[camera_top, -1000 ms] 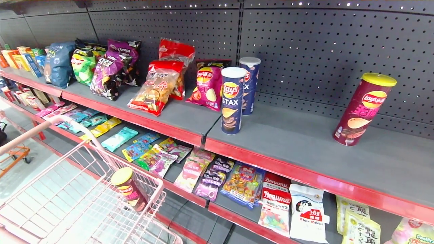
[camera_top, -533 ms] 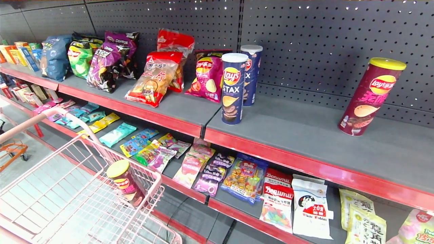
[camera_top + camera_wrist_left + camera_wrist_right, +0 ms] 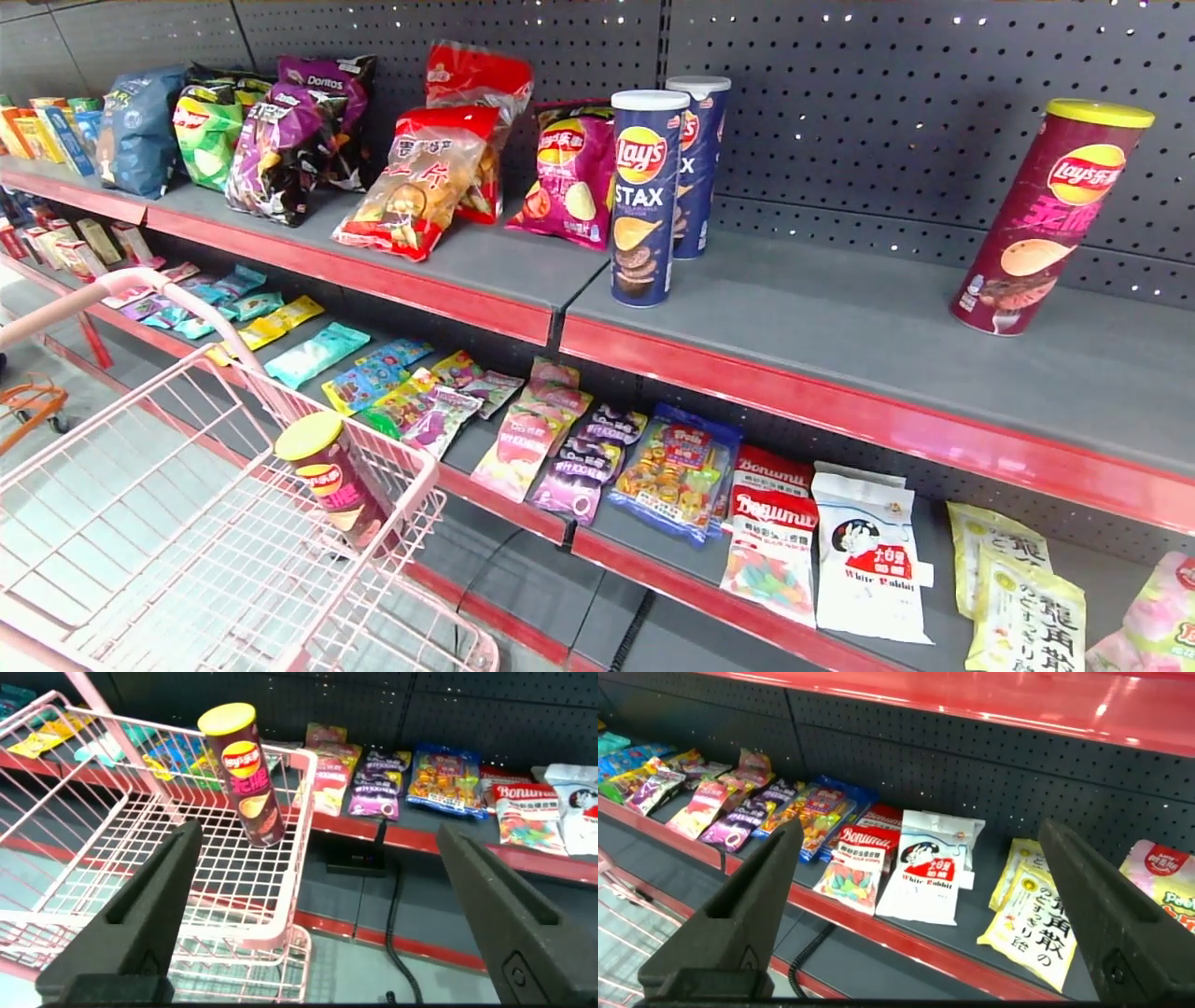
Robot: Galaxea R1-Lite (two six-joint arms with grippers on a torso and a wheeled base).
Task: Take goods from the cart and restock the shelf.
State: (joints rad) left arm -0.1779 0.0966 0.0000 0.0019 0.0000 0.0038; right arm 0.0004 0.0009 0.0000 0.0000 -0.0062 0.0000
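A maroon chip can (image 3: 331, 481) with a yellow lid leans in the front corner of the pink wire cart (image 3: 140, 285) at the lower left. The grey upper shelf (image 3: 840, 345) holds a matching maroon can (image 3: 1050, 219) at the right and two blue cans (image 3: 644, 196) in the middle. In the left wrist view my left gripper (image 3: 318, 924) is open, low over the cart's edge (image 3: 280, 756), with the cart's can (image 3: 245, 775) beyond it. My right gripper (image 3: 915, 915) is open, facing the lower shelf's candy packs (image 3: 920, 868).
Chip bags (image 3: 420, 177) fill the upper shelf's left half; bare grey shelf lies between the blue cans and the maroon can. The lower shelf (image 3: 653, 579) is lined with flat candy packs. An orange trolley (image 3: 33, 401) stands on the floor far left.
The whole head picture has shifted upward, so the camera has moved. The goods and the cart's can keep their places.
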